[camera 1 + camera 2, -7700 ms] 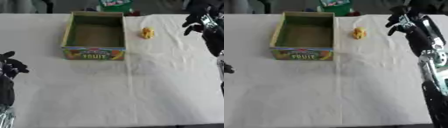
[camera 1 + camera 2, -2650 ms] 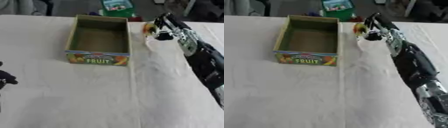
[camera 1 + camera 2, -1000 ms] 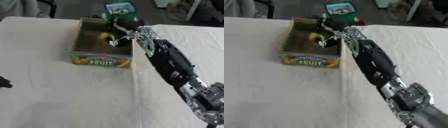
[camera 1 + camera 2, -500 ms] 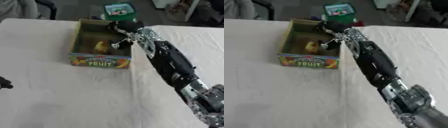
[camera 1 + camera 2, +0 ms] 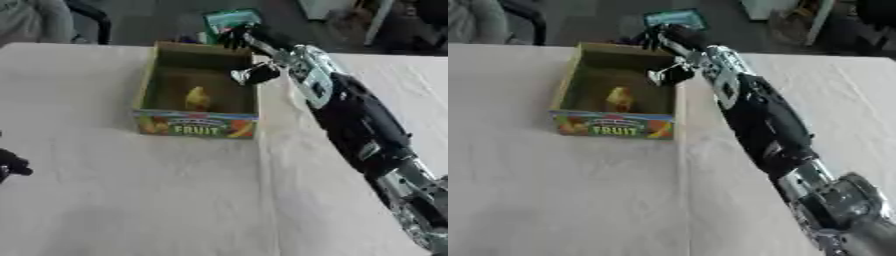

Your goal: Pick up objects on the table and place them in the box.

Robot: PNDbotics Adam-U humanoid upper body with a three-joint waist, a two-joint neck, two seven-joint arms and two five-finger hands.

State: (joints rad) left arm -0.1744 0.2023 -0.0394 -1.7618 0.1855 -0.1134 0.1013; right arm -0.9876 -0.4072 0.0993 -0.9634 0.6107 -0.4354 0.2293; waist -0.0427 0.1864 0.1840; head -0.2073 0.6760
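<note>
One white cloth-covered table (image 5: 131, 200) fills most of both views, its surface lightly creased. Across it from the lower right stretches the robot's right arm (image 5: 359, 120), black with silver joints, reaching diagonally up to the far right corner of the box. The open cardboard box (image 5: 150, 85) sits near the table's far edge, its inside plain brown and its front panel (image 5: 196, 129) printed with colourful fruit pictures and the word FRUIT. The right hand (image 5: 249, 42) hangs over the box's far right corner, above the rim. Its dark fingers are extended and spread rather than curled, and nothing is in them; the thumb (image 5: 255, 75) shows lower, against the box's right wall, apart from the fingers. Inside the box, on the floor towards the front and roughly midway between the side walls, lies a small yellow object (image 5: 619, 98) with a touch of orange; its exact shape cannot be made out. It is well below and to the left of the hand, not touching it. Just beyond the table's far edge, behind the hand, stands an open green bin with things in it on the floor. At the left edge of the left eye view, low down, a small part of the black left hand (image 5: 10, 165) shows; how its fingers are set cannot be told.
</note>
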